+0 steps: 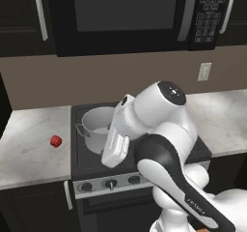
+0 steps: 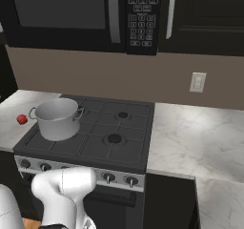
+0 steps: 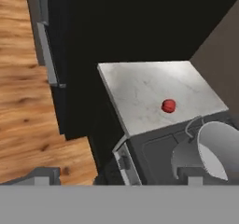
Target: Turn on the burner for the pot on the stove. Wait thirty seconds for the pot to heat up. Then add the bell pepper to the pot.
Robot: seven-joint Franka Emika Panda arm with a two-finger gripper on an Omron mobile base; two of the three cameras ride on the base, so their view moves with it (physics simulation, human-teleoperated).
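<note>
I have the gripper (image 3: 116, 181) spread wide with nothing between its tips; in the hand view the two small tips rise at the bottom edge, one by the wooden floor (image 3: 23, 101), the other under the pot (image 3: 212, 150). That view looks down past the gripper at the bell pepper (image 3: 168, 106), which lies alone on the marble desk (image 3: 140, 87), well ahead of the tips and apart from the pot beside it. From the left base view I see the pot (image 1: 98, 125) on the front left of the stove (image 1: 89, 166), partly hidden by my white arm, and the bell pepper (image 1: 56, 141) on the desk left of it. The right base view gives me the open grates, the knob row (image 2: 108, 177) and a wall outlet (image 2: 197, 82).
</note>
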